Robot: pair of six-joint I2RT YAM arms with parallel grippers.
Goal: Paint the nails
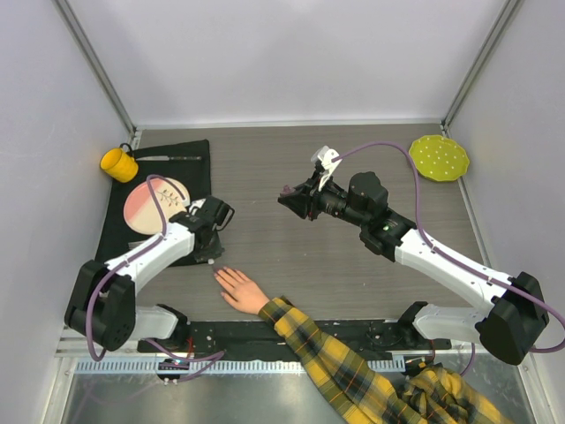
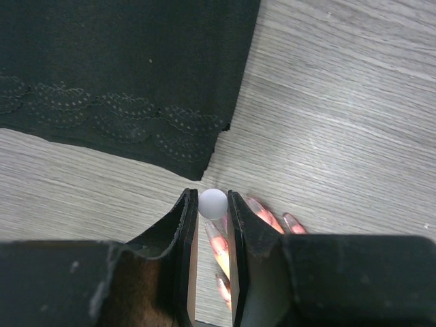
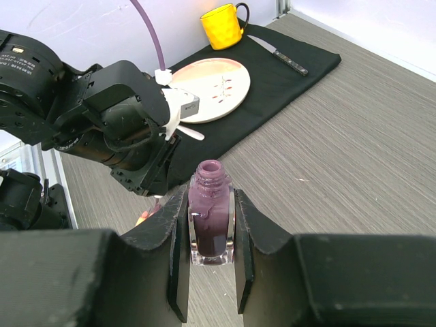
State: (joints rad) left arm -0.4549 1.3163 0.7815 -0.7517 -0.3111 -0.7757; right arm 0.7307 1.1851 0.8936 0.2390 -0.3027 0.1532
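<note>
Robotics laboratory test cell. A wood-grain table [image 1: 291, 256] is boxed in by plain white walls [image 1: 291, 53] set in metal frame posts [image 1: 97, 66]. A black cloth [image 1: 190, 155] serves as the landmark: on it rest staged props, a yellow mug [image 1: 117, 163], a knife [image 1: 172, 158] and a pink plate [image 1: 141, 212]; a green dotted plate [image 1: 439, 159] lies well to its right. Nearer than the cloth, the left arm [image 1: 154, 249] and right arm [image 1: 450, 265] are bolted by a slotted metal rail [image 1: 265, 364], trailing purple cable [image 3: 147, 30].

Yellow mug [image 1: 117, 163], knife [image 1: 169, 158] and pink plate [image 1: 155, 205] on a black cloth [image 1: 196, 172]; yellow-green dotted plate [image 1: 439, 158] far right.
</note>
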